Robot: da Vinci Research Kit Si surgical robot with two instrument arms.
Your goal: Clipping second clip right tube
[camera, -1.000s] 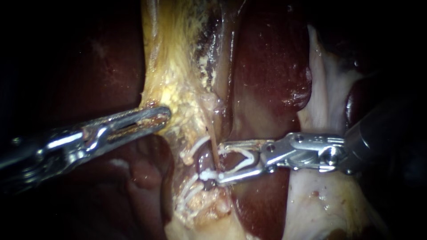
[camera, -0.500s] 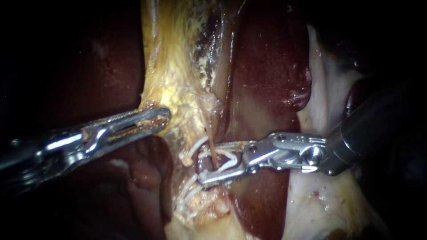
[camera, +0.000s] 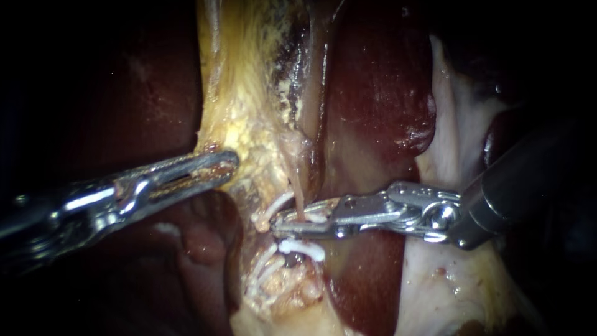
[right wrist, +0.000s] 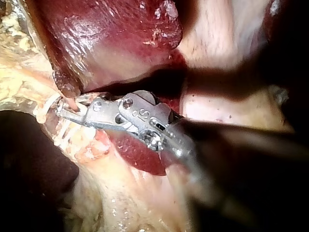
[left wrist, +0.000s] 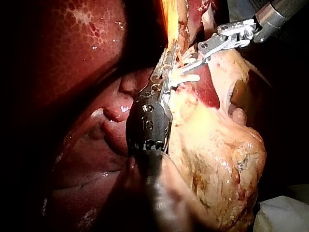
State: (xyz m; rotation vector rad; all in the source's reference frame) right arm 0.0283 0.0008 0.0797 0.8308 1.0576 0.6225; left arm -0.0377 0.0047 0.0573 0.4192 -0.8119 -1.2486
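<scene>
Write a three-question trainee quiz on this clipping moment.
1. True or false: the right instrument's jaws stand wide open, clear of the thin pale tube.
2. The left instrument's tip meets: A) a suture needle; B) yellow fatty tissue; C) the tube.
3. Fill in: in the endoscope view, a small white clip lies just ___ the right instrument's jaws.
Key: 1 false, shut on the tube; 2 B; 3 below.
</scene>
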